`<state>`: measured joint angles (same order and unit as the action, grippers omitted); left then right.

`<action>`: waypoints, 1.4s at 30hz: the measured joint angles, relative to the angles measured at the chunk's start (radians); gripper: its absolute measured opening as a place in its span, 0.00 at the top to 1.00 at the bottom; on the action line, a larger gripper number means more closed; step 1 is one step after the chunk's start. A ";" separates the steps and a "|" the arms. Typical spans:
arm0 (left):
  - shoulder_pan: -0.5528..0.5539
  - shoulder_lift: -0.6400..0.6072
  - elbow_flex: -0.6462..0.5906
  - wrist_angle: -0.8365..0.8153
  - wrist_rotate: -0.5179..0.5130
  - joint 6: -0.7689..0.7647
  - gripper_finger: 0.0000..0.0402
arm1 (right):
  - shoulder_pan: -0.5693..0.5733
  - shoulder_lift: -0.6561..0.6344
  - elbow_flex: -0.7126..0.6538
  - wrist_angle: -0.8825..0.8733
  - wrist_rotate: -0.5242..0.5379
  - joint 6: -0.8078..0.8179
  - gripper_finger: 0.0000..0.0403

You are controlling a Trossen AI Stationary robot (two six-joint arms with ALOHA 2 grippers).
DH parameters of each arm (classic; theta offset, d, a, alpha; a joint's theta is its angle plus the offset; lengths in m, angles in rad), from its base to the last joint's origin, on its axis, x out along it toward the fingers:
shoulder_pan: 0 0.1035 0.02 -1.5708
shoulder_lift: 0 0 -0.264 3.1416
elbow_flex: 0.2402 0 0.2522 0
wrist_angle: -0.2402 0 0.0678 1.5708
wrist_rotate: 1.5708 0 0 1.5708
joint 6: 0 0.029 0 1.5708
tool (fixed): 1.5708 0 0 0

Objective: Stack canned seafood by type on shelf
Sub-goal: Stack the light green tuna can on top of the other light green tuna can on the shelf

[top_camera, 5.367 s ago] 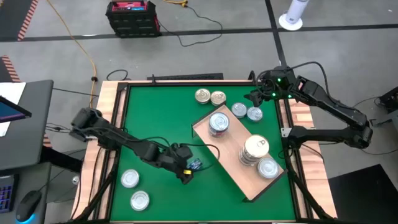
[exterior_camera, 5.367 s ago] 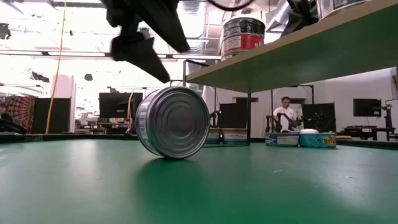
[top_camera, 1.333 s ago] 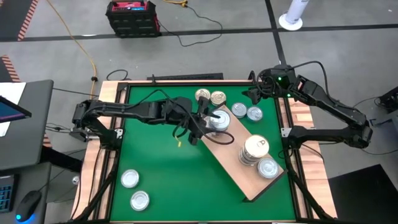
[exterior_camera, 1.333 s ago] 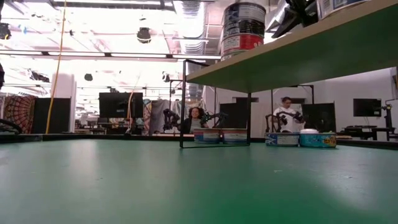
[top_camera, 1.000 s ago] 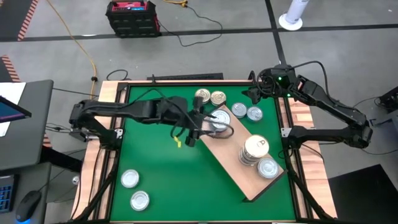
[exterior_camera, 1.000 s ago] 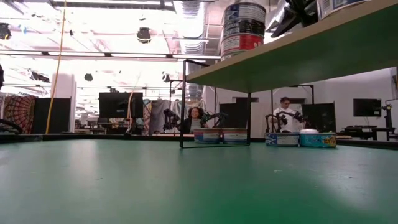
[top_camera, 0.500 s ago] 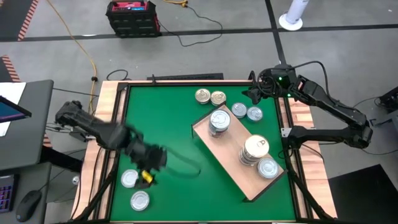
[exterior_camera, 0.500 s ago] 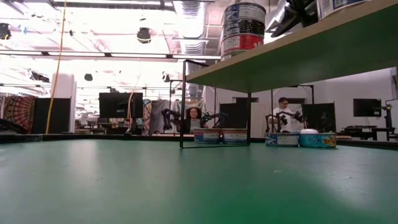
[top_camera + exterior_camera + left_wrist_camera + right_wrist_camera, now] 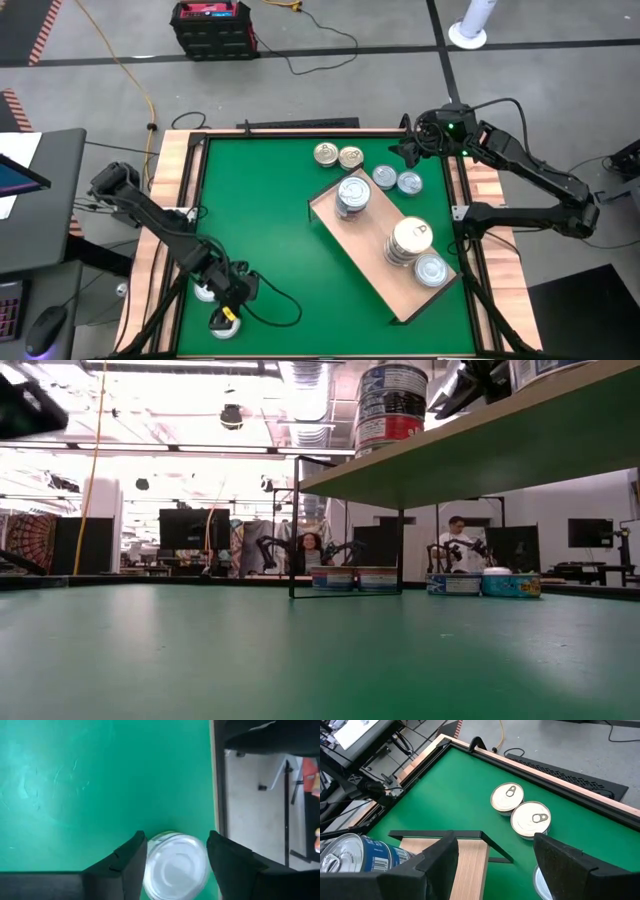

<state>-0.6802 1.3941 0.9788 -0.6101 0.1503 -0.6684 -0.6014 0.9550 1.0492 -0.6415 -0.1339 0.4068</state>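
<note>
The shelf (image 9: 385, 262), a light-wood board, lies aslant on the green mat. On it stand a bluish stack of canned seafood (image 9: 351, 196), a pale stack (image 9: 410, 240) and one single tin (image 9: 430, 270). Several loose tins (image 9: 350, 157) lie at the far side. Two silver tins lie at the near left corner. My left gripper (image 9: 226, 312) hangs over the nearer one (image 9: 175, 869), open, with a finger toward each side of it. The other tin (image 9: 204, 292) shows beside the arm. My right gripper (image 9: 495, 865) hovers open and holds nothing, above the far right corner. My left gripper comes at the near-left tin slanting down from above. Whether its fingers (image 9: 131, 865) touch the tin's round side wall (image 9: 150, 870) I cannot tell. The tin lies flat on the mat, lid up.
The wooden table rim (image 9: 216, 795) runs close past the tin below my left fingers. A cable (image 9: 275, 312) loops over the mat beside the left arm. In the low view the shelf (image 9: 480, 450) is raised above the mat. A broad stretch of green mat (image 9: 260, 210) lies between the arms.
My left gripper has left the bluish stack on the shelf. It has swung toward the table's near left corner and rolled its wrist. It now hangs over the two silver tins there. The stack stands where it was.
</note>
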 joint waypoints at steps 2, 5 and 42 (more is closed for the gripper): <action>0.001 0.000 -0.047 0.047 0.017 -0.006 0.55 | 0.000 0.000 0.000 0.000 0.000 0.001 0.30; 0.000 0.000 -0.108 0.109 0.050 -0.007 0.59 | 0.000 0.000 0.000 -0.001 0.000 0.003 0.30; 0.092 -0.019 -0.110 -0.424 -0.587 -0.173 0.79 | -0.001 0.000 0.000 -0.001 -0.001 0.011 0.30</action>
<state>-0.5880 1.3753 0.8684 -1.0341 -0.4371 -0.8416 -0.6022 0.9554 1.0492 -0.6422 -0.1345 0.4179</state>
